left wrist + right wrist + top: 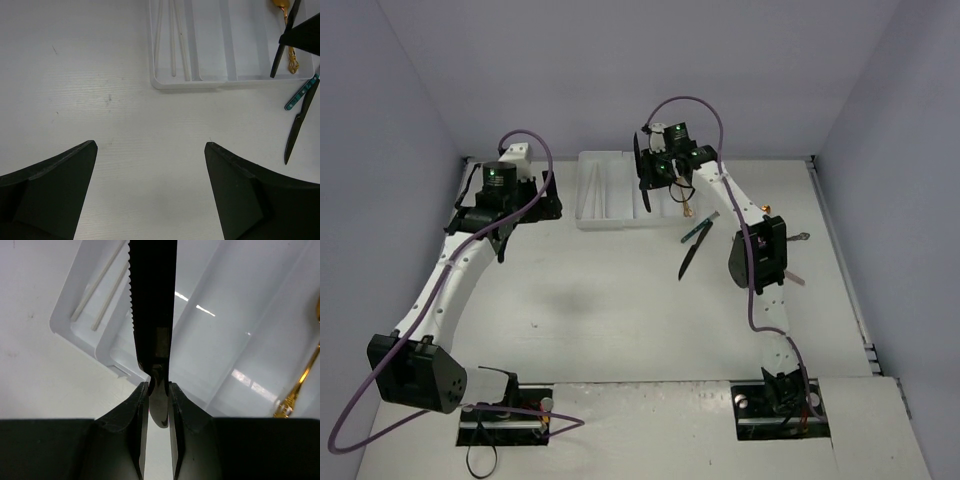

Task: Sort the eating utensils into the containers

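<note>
**Cutlery tray and both pincers, three views.** White tray (185, 84) with four long compartments side by side. The end compartment nearest the left pincer (150, 144) holds a few slim white sticks (173, 45) lying lengthwise; the opposite end compartment, to the right of the right pincer (158, 385), holds a gold spoon (290, 59) with its ornate handle end near the front wall.

The right pincer is narrow, clamped around the middle of a black knife (152, 300); the knife is matt black with one serrated edge; its blade reaches away from the fingers over the middle of the tray, though which compartment lies beneath cannot be told.

The left pincer stands wide with nothing between its fingers, above the bare table (75, 75); the tray lies ahead and to its right.

The left wrist view and the top view show a second black knife (298, 127) and a teal-handled piece (301, 95), side by side on the table just outside the tray's front wall. Only the top view shows a pink-handled piece (792, 279) and a silver piece (800, 238) beside the right arm's elbow, both too small to identify.
</note>
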Controlling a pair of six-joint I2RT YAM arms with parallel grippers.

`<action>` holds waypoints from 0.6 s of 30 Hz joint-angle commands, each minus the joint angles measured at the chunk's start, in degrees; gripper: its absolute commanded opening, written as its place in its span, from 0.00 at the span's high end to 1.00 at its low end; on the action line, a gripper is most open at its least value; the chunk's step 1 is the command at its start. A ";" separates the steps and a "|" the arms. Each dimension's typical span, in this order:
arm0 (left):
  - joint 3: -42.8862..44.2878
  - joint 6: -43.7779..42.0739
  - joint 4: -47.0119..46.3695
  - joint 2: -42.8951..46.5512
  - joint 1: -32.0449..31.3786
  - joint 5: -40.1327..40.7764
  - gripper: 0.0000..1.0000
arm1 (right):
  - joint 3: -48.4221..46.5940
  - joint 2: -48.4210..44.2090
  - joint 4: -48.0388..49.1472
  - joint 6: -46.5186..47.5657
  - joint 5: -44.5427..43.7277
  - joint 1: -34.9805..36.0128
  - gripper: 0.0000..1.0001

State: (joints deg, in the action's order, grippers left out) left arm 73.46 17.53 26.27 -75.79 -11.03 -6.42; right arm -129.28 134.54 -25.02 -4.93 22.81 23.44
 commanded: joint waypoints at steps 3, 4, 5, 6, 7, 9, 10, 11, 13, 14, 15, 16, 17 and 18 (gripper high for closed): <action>-0.87 1.72 -2.45 3.99 2.07 -0.71 0.12 | -3.86 0.65 8.53 -2.09 -4.73 1.62 1.00; -0.96 1.82 -2.46 4.09 2.17 -0.81 0.12 | -3.64 0.92 8.97 -2.15 -5.02 1.70 1.00; -1.11 1.96 -2.53 4.31 2.39 -1.03 0.12 | -2.99 1.21 9.40 -2.65 -5.60 1.70 1.00; -1.17 1.98 -2.54 4.42 2.42 -1.10 0.12 | -2.36 1.29 10.64 -3.52 -6.30 1.74 1.00; -1.22 1.98 -2.54 4.52 2.43 -1.14 0.12 | -1.72 1.33 11.97 -4.43 -7.00 1.78 1.00; -1.35 2.07 -2.54 4.74 2.54 -1.14 0.12 | -0.35 1.30 13.88 -5.61 -7.91 1.75 1.00; -1.43 2.07 -2.54 4.78 2.51 -1.01 0.12 | -0.14 1.47 14.34 -6.16 -8.81 1.78 1.00; -1.54 2.07 -2.54 4.78 2.51 -0.85 0.12 | -0.07 1.66 14.62 -6.99 -9.71 1.85 1.00; -1.72 2.14 -2.47 4.78 2.58 -0.72 0.12 | 0.06 2.20 14.73 -8.18 -10.68 1.89 1.00; -1.74 2.21 -2.40 4.72 2.70 -0.70 0.12 | 0.24 2.57 14.84 -8.50 -10.77 1.87 1.00; -1.74 2.31 -2.30 4.66 2.83 -0.74 0.12 | 0.47 2.90 14.91 -8.79 -10.67 1.90 1.00; -1.74 2.42 -2.19 4.60 2.95 -0.79 0.12 | 0.70 3.19 14.91 -9.14 -10.49 1.96 1.00; -1.70 2.50 -2.23 4.47 2.99 -0.83 0.12 | 0.95 3.39 14.91 -9.38 -10.21 1.92 1.00; -1.66 2.58 -2.27 4.35 3.03 -0.87 0.12 | 1.19 3.59 14.91 -9.63 -9.93 1.88 1.00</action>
State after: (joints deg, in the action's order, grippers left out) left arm 71.33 18.89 26.46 -73.39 -8.82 -6.65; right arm -128.74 137.96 -15.15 -11.92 13.79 25.52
